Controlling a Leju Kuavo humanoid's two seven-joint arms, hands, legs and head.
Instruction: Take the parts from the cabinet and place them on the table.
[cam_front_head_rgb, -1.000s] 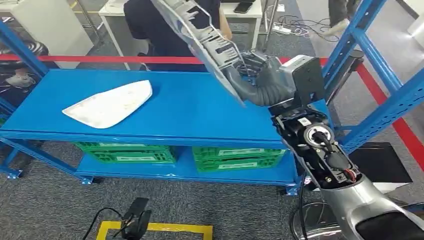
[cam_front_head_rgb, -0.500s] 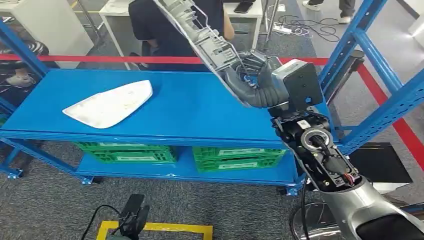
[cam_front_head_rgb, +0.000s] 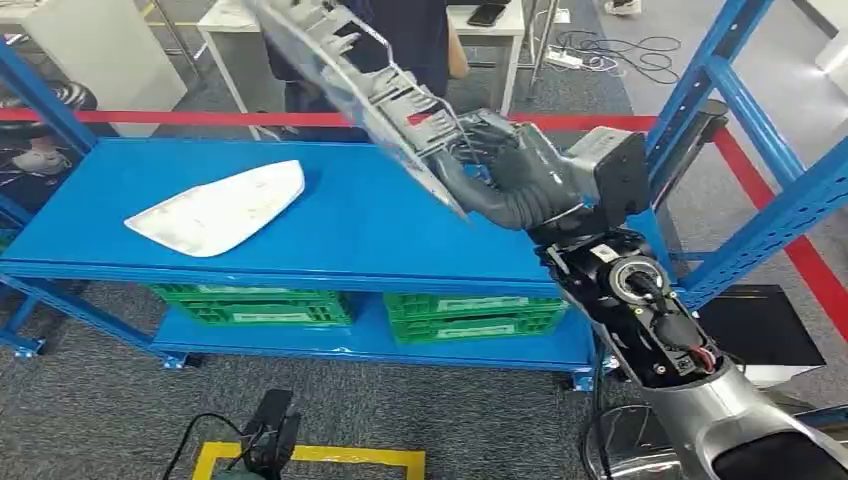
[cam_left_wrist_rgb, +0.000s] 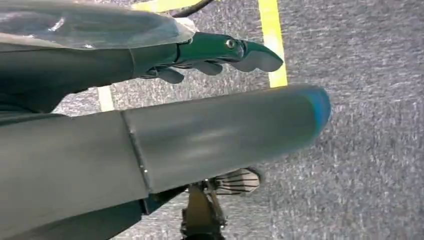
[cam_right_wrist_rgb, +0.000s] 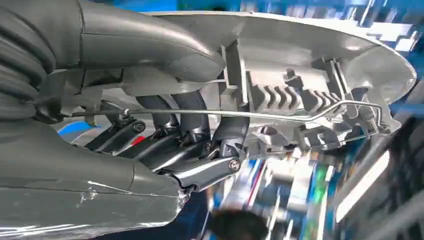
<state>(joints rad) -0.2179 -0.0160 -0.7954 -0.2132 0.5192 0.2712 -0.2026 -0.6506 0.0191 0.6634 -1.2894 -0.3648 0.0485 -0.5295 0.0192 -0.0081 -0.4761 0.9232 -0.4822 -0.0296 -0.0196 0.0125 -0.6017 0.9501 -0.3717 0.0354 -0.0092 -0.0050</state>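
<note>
Blue shelving (cam_front_head_rgb: 380, 230) carries a white part (cam_front_head_rgb: 222, 208) near its left front corner. Above its right rear, the right hand (cam_front_head_rgb: 500, 165) grips a grey ribbed part (cam_front_head_rgb: 350, 75), fingers (cam_right_wrist_rgb: 192, 125) wrapped into its ribs. Carrying step, I judge; next comes turning toward the table. Left hand (cam_left_wrist_rgb: 210, 52) hangs with fingers apart

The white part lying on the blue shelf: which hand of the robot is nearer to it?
Probably right. The right hand is above the shelf, holding a grey part beside the white part. The left hand hangs over carpet.
</note>
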